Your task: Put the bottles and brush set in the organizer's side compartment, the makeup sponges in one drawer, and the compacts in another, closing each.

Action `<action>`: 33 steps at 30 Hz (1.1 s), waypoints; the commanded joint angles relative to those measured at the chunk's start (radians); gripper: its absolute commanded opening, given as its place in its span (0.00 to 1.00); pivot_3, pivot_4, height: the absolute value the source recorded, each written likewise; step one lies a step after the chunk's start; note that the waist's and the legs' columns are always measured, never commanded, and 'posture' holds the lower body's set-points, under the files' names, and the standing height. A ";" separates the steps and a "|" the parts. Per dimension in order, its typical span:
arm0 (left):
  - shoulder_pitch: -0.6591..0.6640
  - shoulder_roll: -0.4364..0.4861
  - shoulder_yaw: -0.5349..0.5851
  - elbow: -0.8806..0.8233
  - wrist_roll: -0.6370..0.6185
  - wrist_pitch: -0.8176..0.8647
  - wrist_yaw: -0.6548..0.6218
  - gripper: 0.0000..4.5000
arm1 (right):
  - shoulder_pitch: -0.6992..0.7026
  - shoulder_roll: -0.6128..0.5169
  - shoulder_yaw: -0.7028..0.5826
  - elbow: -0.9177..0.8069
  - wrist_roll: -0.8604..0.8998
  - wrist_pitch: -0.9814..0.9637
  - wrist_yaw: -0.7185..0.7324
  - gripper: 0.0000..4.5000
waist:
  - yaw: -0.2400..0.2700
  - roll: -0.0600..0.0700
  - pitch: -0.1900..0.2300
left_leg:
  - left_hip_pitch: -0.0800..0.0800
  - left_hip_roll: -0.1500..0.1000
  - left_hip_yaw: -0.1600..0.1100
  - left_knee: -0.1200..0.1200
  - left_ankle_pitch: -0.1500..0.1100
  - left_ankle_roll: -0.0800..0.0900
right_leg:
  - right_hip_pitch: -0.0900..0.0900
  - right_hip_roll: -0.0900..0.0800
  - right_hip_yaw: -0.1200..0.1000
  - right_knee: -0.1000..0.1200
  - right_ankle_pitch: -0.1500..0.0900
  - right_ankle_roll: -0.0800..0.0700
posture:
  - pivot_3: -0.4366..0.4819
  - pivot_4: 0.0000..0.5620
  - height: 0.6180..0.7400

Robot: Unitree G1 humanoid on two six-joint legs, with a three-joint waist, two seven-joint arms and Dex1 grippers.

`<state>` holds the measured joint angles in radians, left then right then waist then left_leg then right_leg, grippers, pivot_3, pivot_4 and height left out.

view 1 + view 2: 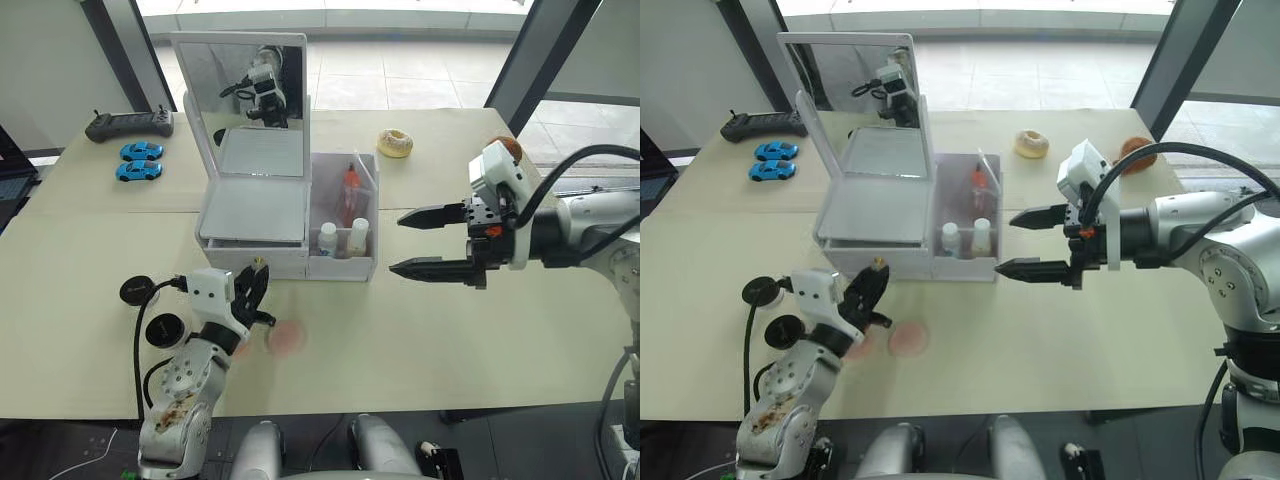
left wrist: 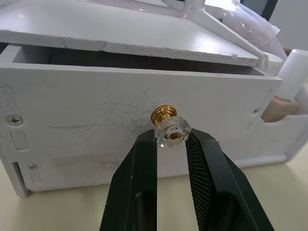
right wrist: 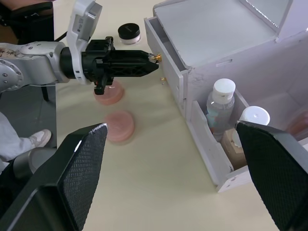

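The white organizer [image 1: 255,215] stands mid-table with its mirror [image 1: 250,75] upright. In its side compartment [image 1: 345,262] stand the two white-capped bottles [image 3: 222,101] [image 3: 251,119], with the brush set [image 1: 351,190] behind them. My left gripper [image 2: 171,137] is shut on the upper drawer's gold knob [image 2: 169,126], and that drawer [image 2: 120,96] is pulled out a little. Two pink makeup sponges [image 3: 119,126] [image 3: 109,92] lie on the table in front of the drawers. Two black compacts [image 1: 137,290] [image 1: 165,328] lie further left. To the right of the side compartment, my right gripper [image 1: 398,243] hovers open and holds nothing.
A black controller [image 1: 128,124] and two blue toy cars [image 1: 140,150] [image 1: 138,171] sit at the far left. At the far right are a glazed doughnut [image 1: 394,143] and a brown pastry [image 1: 1137,152]. The table's front edge [image 1: 400,410] runs close below the sponges.
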<state>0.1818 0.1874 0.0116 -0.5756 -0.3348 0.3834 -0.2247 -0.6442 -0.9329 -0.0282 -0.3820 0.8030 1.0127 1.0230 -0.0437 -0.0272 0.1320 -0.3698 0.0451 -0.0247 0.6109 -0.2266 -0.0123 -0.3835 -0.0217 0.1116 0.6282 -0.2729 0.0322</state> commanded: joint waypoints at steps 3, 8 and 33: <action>0.093 0.056 0.020 -0.155 -0.097 0.072 -0.050 0.13 | 0.012 0.013 -0.021 -0.043 0.024 0.000 -0.022 1.00 | 0.000 0.000 0.000 | 0.000 0.000 0.000 0.000 0.000 0.000 | 0.000 0.000 0.000 0.000 -0.001 0.002 | 0.48 0.27 1.00; 0.156 0.105 0.025 -0.218 -0.161 0.125 -0.078 0.13 | 0.028 0.022 -0.022 -0.049 0.030 0.000 -0.032 1.00 | 0.001 0.000 0.000 | 0.000 0.000 0.000 0.000 0.000 0.000 | 0.000 0.000 0.000 -0.001 -0.004 0.007 | 0.48 0.27 1.00; 0.148 0.143 0.079 -0.325 -0.295 0.217 0.013 0.01 | 0.023 0.056 0.003 -0.025 0.018 -0.032 -0.037 1.00 | 0.001 0.000 0.000 | 0.000 0.000 0.000 0.000 0.000 0.000 | -0.001 0.000 0.000 -0.001 -0.004 0.007 | 0.48 0.27 1.00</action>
<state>0.3578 0.3436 0.0674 -0.8401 -0.6175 0.6188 -0.2360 -0.6050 -0.8760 -0.0099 -0.3991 0.8238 1.0075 0.9821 -0.0431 -0.0271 0.1322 -0.3699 0.0454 -0.0244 0.6108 -0.2267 -0.0122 -0.3842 -0.0218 0.1118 0.6272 -0.2771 0.0389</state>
